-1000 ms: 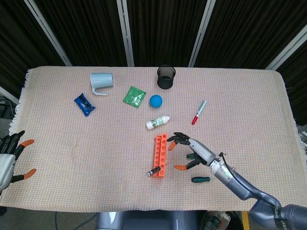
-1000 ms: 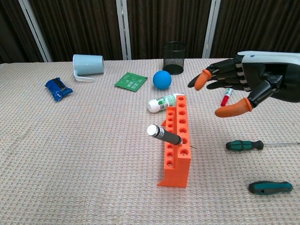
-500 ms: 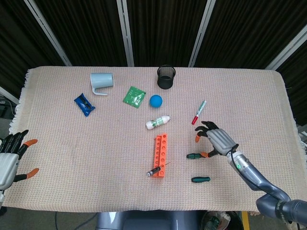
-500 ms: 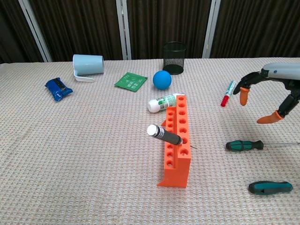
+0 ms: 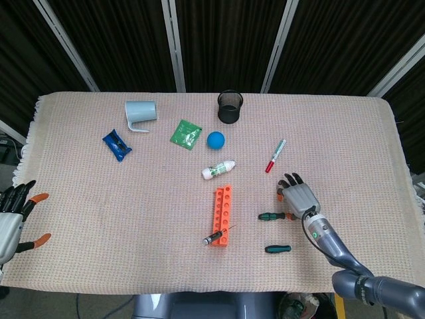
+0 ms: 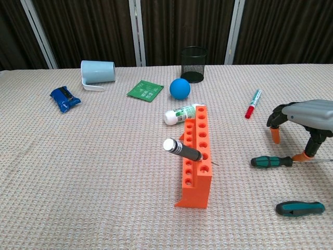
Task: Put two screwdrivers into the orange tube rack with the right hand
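R hand [image 6: 304, 121] empty, fingers arched over green screwdriver [image 6: 271, 161] shaft, poised to grasp | black screwdriver [image 6: 183, 150] already leaning in orange rack [image 6: 196, 165] | teal spare [image 6: 299, 208] nearby | L hand [image 5: 13, 216] idle, splayed off edge

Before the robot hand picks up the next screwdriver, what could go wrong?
1. The right robot hand hovers over the green-handled screwdriver's thin shaft, not its handle; a grasp there may slip.
2. The black-handled screwdriver sits tilted in the orange tube rack; a second insertion may knock it out.
3. The rack looks light and could tip when pushed.
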Controlling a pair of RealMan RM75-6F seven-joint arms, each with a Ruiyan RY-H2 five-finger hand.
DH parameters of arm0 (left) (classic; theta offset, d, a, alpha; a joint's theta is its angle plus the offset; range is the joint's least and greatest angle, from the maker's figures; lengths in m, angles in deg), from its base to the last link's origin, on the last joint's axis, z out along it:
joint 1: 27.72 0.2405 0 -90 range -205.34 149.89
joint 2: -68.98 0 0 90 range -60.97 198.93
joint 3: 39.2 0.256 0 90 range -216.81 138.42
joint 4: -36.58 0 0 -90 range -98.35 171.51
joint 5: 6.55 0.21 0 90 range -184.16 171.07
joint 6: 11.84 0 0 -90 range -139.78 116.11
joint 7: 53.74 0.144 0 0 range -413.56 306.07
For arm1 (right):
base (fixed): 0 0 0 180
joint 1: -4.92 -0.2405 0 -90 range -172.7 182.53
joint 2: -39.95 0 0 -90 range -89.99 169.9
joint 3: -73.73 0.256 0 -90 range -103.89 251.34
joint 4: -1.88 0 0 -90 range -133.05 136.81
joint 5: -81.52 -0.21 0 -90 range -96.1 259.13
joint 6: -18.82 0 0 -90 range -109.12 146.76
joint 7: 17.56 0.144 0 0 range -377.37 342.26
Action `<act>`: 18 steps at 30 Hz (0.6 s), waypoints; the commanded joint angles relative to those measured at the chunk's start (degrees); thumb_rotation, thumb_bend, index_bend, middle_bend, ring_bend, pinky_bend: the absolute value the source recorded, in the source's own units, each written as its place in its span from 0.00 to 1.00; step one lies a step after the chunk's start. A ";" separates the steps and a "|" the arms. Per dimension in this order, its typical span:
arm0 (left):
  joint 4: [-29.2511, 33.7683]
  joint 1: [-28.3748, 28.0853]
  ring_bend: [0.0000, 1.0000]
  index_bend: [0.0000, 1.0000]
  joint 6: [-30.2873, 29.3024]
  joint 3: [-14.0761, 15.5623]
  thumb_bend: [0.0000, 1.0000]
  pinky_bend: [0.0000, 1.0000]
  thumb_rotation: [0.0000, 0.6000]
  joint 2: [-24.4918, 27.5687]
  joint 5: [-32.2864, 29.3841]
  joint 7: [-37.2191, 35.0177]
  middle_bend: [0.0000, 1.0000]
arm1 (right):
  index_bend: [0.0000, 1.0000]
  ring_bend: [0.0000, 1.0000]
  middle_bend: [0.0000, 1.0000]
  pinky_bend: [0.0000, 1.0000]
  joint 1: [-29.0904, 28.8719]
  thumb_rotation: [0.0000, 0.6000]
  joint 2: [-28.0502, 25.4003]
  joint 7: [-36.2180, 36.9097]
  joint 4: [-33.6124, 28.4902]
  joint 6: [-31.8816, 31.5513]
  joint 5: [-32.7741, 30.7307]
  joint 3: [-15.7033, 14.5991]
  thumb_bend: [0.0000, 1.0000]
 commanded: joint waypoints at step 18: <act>-0.17 -0.84 0.00 0.22 1.14 -0.18 0.11 0.00 1.00 -0.83 -0.20 0.11 0.00 | 0.46 0.00 0.16 0.00 1.31 1.00 -5.23 -7.69 -13.41 -4.42 -2.83 -1.15 0.15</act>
